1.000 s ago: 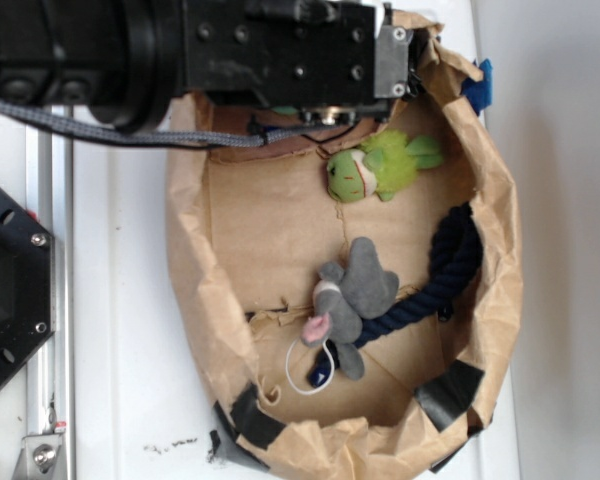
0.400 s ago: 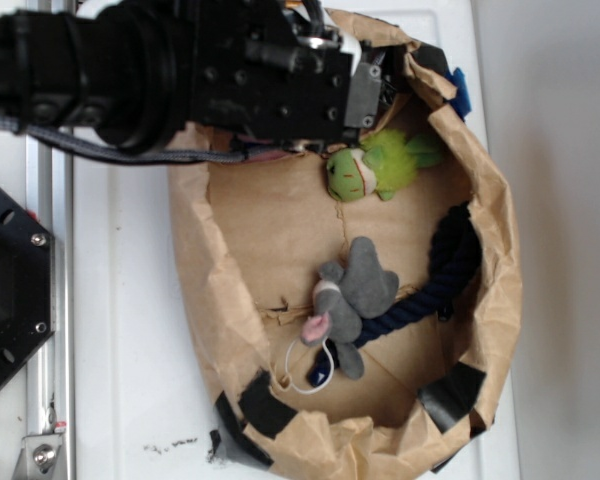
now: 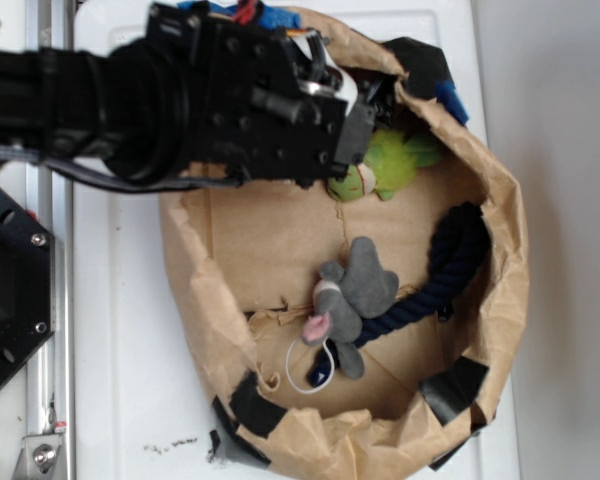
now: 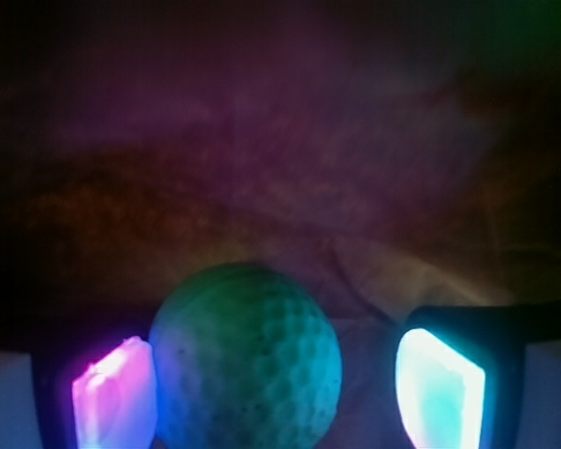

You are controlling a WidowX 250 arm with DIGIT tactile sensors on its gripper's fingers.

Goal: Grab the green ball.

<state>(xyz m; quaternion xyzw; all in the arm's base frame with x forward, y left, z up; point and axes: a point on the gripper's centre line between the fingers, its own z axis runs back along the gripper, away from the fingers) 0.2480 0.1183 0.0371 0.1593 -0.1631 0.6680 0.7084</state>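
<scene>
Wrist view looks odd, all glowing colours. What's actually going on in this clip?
The WidowX arm is reaching into a brown paper bag that holds a lime plush toy, a grey plush mouse and a dark rope. In the wrist view the green ball sits between the lit fingers of the gripper, touching one with a gap to the other.

The green ball (image 4: 246,360) sits between the hand's (image 4: 280,388) fingers, touching the left one; a gap remains on the right. The paper bag wall (image 4: 290,159) blocks ahead.

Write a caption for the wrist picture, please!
Green ball sits between the claw's glowing fingers.
</scene>
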